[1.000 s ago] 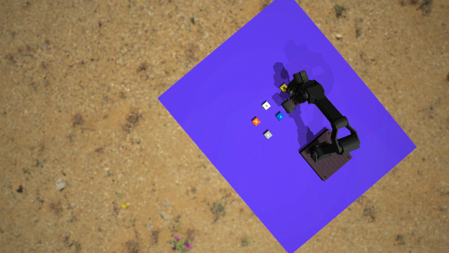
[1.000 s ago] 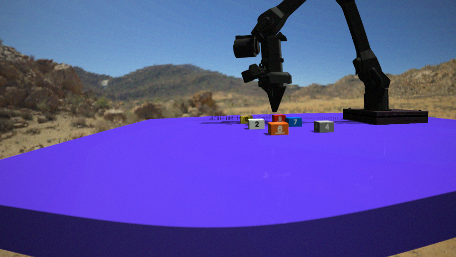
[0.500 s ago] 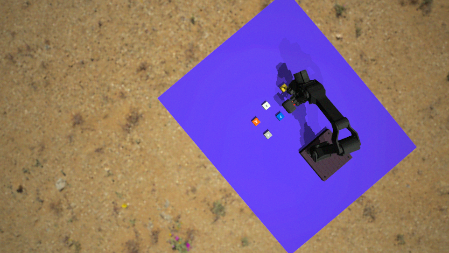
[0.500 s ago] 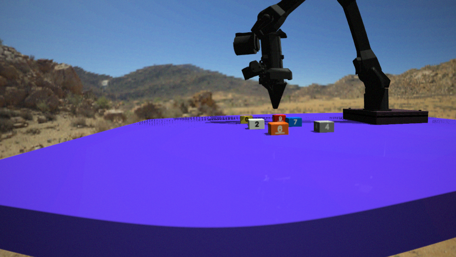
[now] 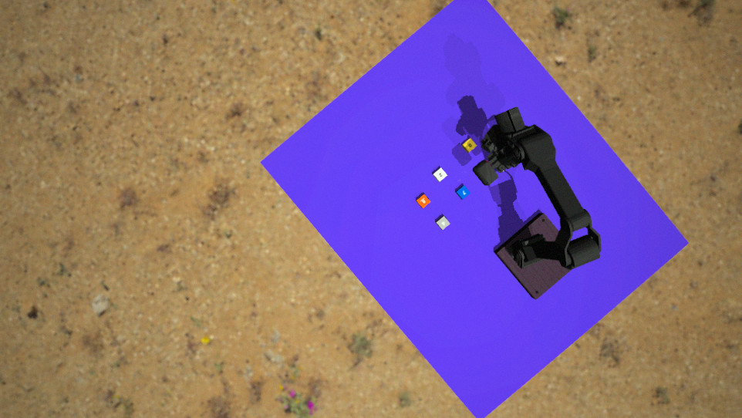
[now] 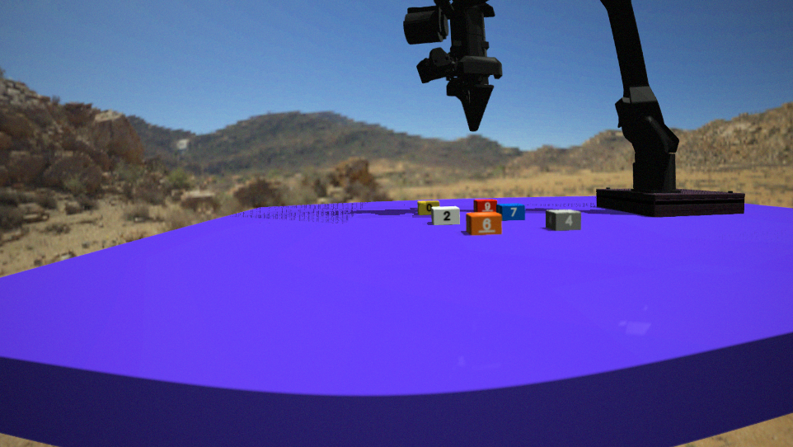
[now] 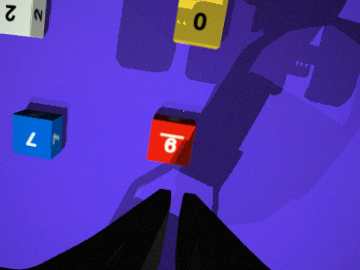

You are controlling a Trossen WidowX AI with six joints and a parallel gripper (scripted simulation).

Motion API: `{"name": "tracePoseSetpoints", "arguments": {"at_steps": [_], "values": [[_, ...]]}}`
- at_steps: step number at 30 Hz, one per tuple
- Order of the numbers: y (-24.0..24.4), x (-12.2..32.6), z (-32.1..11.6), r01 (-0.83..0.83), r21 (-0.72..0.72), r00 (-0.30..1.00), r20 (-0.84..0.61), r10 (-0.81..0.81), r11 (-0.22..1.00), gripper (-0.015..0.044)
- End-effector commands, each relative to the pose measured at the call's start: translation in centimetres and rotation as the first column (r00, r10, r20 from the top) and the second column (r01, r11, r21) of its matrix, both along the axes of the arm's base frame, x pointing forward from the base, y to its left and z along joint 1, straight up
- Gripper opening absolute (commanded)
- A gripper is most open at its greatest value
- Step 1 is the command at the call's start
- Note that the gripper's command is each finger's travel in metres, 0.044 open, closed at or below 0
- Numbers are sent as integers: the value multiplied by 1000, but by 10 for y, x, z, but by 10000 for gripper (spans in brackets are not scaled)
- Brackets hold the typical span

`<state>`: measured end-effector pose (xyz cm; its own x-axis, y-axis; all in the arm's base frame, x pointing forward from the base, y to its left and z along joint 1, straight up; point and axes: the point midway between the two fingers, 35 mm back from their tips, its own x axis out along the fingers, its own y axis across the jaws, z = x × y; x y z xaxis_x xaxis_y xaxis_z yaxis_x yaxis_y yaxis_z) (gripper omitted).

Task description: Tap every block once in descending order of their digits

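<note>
My gripper is shut with nothing between its tips, high above the blocks. A red block with an underlined 9 lies beyond the tips in the wrist view; the arm hides it in the top view. A blue block shows 7. An orange block shows an underlined 6. A grey block shows 4. A white block shows 2. A yellow block shows 0.
The blocks stand apart on a purple table. The arm's dark base plate is on the same table, to the right of the blocks. The arm's shadow falls around the red and yellow blocks.
</note>
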<state>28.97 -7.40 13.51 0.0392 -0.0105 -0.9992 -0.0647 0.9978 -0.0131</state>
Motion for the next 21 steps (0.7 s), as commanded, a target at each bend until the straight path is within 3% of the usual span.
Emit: {"name": "tracePoseSetpoints", "arguments": {"at_steps": [1,8,12,18,21], "values": [[31,-5,-1,-7,6,1000,-15,7,1000,20],[111,-32,-2,-7,13,1000,-17,8,1000,20],[113,-33,-4,-7,13,1000,-17,8,1000,20],[114,-30,-75,-7,13,1000,-17,8,1000,20],[113,-31,-83,-7,13,1000,-18,8,1000,20]]}}
